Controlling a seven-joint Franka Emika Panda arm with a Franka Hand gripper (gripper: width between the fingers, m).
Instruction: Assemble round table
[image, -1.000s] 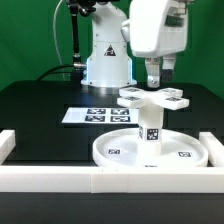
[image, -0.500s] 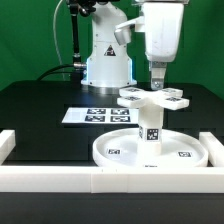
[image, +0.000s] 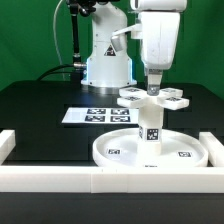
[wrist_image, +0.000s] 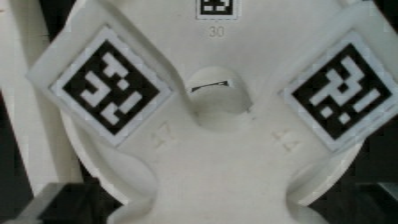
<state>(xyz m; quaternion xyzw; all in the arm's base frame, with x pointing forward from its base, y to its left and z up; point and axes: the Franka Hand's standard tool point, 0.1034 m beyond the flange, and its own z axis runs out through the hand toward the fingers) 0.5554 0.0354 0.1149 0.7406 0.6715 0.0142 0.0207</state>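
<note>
The round rimmed disc (image: 115, 152) lies flat just behind the front rail. The short post (image: 152, 131) stands upright on it. The flat cross-shaped base piece (image: 135, 96) sits across the top of the post, tags facing up. My gripper (image: 153, 88) hangs straight down over the middle of the base piece, fingertips at its level. The fingers look apart, with nothing between them. In the wrist view the base piece (wrist_image: 214, 150) fills the picture, with a tag on each side and the post's side showing in the middle. My fingertips show at the bottom corners there.
The marker board (image: 95, 115) lies on the black table behind the disc. The long white border rail (image: 100, 180) runs along the front, with raised ends at both sides. The arm's own base (image: 105, 60) stands at the back.
My gripper has turned about its vertical axis and shifted slightly toward the exterior view's left. The base piece, post and disc have not moved.
</note>
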